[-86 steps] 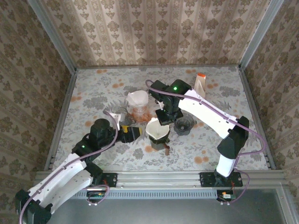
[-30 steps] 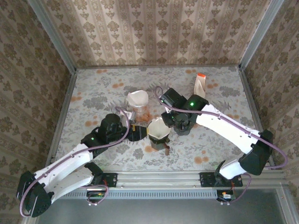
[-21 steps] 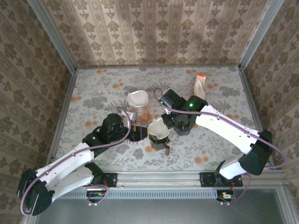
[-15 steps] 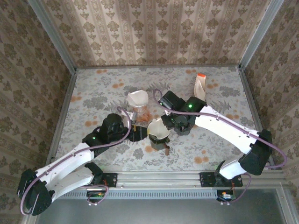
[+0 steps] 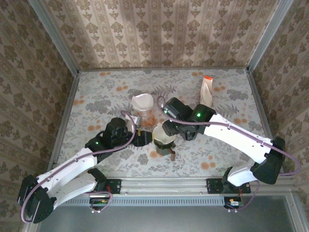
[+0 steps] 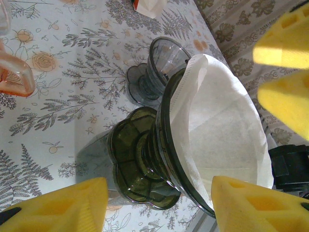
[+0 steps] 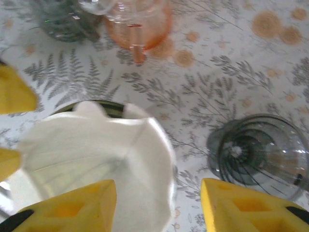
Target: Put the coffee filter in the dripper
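Right wrist view: both arms' jaws apart; spare dripper (image 7: 260,155), perhaps-glass pink cup (image 7: 140,21) near coffee filter (image 7: 96,154).

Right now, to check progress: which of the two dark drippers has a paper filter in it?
The green-tinted dripper, lined with the white filter; the grey dripper beyond it is empty.

surface (image 5: 96,92): pale, fern and flower print. on it: dark dripper (image 6: 137,174), upright, near the middle; empty dripper (image 7: 256,154) upright just beside it; pink jug (image 7: 140,21) near both, farther back; carton (image 5: 206,89) standing toward the far right edge, well apart from the rest.
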Controlling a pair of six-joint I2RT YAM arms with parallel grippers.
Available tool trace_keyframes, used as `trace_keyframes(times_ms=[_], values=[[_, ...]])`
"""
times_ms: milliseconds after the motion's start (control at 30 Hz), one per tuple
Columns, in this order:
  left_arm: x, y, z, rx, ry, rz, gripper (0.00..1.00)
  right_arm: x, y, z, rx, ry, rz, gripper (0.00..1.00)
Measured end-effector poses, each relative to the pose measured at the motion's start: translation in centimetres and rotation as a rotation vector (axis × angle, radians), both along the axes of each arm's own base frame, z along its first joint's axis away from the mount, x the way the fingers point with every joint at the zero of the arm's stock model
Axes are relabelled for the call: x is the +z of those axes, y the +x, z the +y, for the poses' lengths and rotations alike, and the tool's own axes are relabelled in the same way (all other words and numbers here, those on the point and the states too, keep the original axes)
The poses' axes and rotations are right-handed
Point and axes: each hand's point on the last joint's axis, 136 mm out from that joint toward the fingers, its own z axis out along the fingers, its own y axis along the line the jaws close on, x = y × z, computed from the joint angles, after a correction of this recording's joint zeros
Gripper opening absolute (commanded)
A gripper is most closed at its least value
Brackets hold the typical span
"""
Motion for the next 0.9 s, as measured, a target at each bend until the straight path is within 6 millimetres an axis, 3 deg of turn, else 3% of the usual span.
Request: trace_keyframes(times_ms=[133, 267, 433, 567, 767, 900], values=[[0.0, 0.0, 0.0, 0.001, 0.001, 0.0, 0.61, -0.9, -1.2, 1.8, 0.061, -0.006, 0.026, 0.45], [0.0, 0.0, 0.0, 0.003, 0.001, -0.001, 0.62, -2.7, -1.7, 2.9, 0.089, -0.036, 0.064, 0.37], [0.0, 0.0, 0.0, 0.003, 0.001, -0.001, 0.62, -2.8, -1.8, 3.2, 0.09, -0.024, 0.072, 0.42], [0.0, 0.0, 0.0, 0.003, 0.001, -0.001, 0.64, -1.4, -1.9, 2.7, 0.07, 0.012, 0.042, 0.51], [0.5, -0.1, 0.1, 0.003, -0.011, -0.013, 0.71, 3.1, -2.1, 0.8, 0.018, 0.118, -0.068, 0.56], [0.9, -0.1, 0.2, 0.003, -0.021, -0.024, 0.74, 3.6, -2.2, -0.4, -0.023, 0.136, -0.098, 0.58]])
